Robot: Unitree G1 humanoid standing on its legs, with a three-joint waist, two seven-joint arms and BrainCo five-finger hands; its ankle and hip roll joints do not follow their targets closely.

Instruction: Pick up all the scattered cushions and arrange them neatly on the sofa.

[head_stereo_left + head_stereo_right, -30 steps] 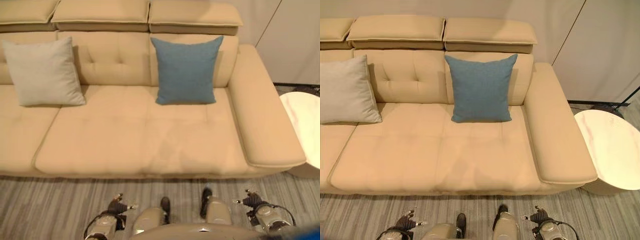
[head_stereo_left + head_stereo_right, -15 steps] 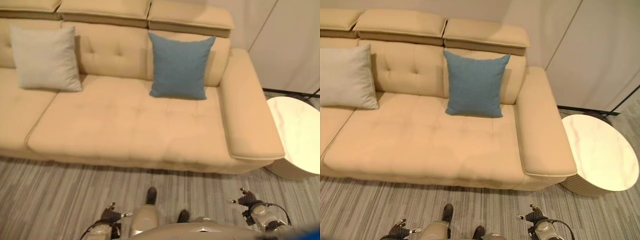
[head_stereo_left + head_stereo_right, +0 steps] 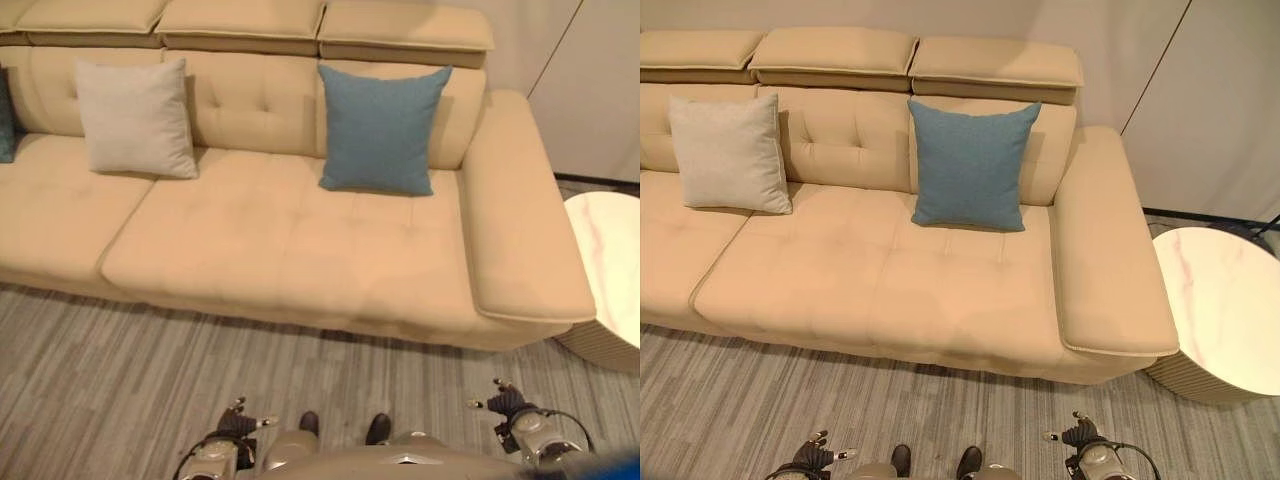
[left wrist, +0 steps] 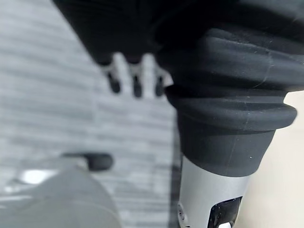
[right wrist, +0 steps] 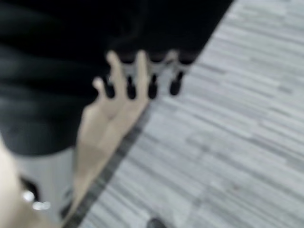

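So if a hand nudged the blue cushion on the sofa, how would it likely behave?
The blue cushion leans upright against the sofa backrest, so a push would probably topple it forward. It looks soft and plump, likely light, and would dent under fingers rather than slip.

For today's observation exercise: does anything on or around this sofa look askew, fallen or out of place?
Nothing stands out. The grey cushion and the blue cushion both stand upright against the beige sofa's backrest, and no cushion shows on the striped floor.

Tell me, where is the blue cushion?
The blue cushion stands against the sofa backrest, near its right armrest, with the grey cushion further left.
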